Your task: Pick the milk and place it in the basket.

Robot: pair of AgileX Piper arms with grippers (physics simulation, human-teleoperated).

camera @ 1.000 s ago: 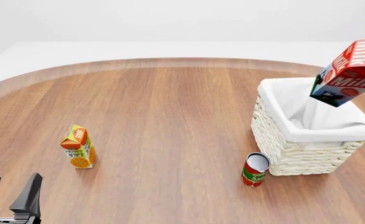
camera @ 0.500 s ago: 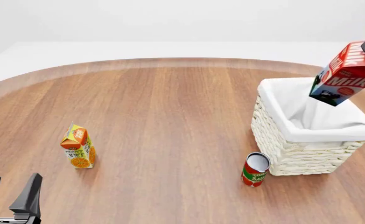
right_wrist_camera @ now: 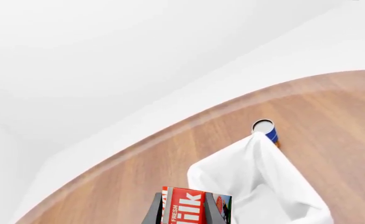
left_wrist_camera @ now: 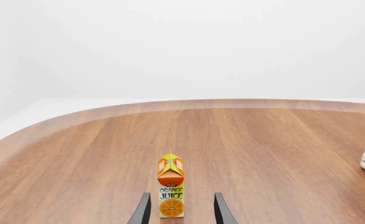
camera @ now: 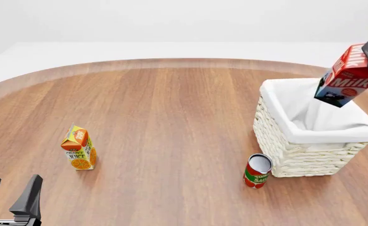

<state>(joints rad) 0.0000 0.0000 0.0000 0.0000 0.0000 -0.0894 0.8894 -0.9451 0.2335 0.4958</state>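
Since a second ago the milk (camera: 348, 78) has stayed in nearly the same place, and it now hangs tilted above the far right part of the basket (camera: 278, 141), clear of the lining. Its red top sits pinched between the fingers of the right gripper (right_wrist_camera: 186, 211), whose jaws press on either side of the carton in the right wrist view. The left gripper (camera: 9, 190) has not shifted; it rests low at the near left with its fingers spread and empty, the orange juice carton (camera: 78, 148) standing ahead of it. A tomato sauce can (camera: 257, 171) stands just beside the basket's near wall. The likely trouble is the release: the carton leans and looks close to the basket's right rim, so letting go here might catch the folded cloth and tip it outside.
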